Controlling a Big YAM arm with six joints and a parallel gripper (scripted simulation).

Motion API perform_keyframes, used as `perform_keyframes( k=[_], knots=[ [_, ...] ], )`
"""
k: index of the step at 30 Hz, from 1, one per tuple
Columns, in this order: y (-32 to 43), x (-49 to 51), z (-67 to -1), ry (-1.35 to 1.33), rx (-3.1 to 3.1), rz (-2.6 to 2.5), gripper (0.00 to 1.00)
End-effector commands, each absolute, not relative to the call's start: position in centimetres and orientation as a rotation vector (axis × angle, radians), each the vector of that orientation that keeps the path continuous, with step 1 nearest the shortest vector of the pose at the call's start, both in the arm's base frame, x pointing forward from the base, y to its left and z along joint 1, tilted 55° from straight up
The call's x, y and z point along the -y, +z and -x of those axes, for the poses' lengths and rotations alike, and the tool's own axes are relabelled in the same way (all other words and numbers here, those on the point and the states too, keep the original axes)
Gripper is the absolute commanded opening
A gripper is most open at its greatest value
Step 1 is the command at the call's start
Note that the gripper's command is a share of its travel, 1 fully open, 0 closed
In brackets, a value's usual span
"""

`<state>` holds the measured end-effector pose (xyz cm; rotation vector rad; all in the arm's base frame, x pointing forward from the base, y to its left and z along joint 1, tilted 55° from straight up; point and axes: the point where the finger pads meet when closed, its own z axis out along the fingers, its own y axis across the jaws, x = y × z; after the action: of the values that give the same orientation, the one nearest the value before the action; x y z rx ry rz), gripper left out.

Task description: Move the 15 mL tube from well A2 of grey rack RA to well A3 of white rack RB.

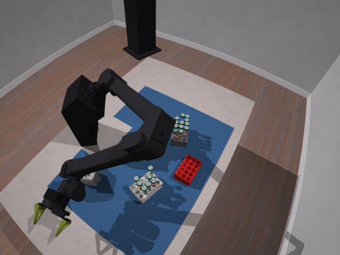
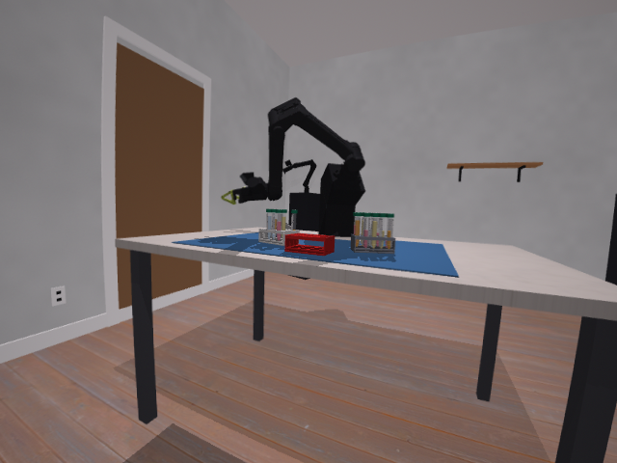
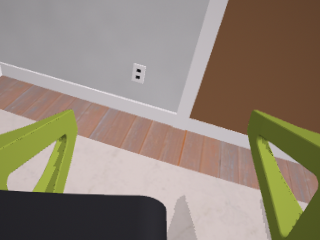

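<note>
Beyond the blue mat (image 1: 192, 142), the wide-open pincer (image 1: 51, 220), green wedge-shaped fingers (image 1: 38, 212).

We see a matt black arm (image 1: 128, 148) whose claw (image 1: 51, 220) carries matt lime-green plastic-looking fingers; the desk (image 2: 497, 279) has a pale, smooth, faintly veined top on matt black legs, under a flat blue mat (image 1: 208, 142) without sheen; the red rack (image 1: 188, 169) looks like plain moulded plastic, and the floor (image 1: 35, 109) shows brown wood planks with visible grain
</note>
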<state>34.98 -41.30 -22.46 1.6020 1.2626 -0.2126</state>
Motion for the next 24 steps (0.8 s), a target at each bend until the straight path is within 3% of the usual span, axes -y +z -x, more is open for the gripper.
perform_keyframes(
  k=[1,17,18,24],
  knots=[
    [-22.3,41.6,-34.8,-0.216,-1.255,-1.603,1.0],
    [-22.3,41.6,-34.8,-0.216,-1.255,-1.603,1.0],
    [-21.1,42.9,-33.9,-0.227,-1.274,-1.595,0.3],
    [-18.3,44.2,-33.9,-0.212,-1.324,-1.569,0.3]
  ],
)
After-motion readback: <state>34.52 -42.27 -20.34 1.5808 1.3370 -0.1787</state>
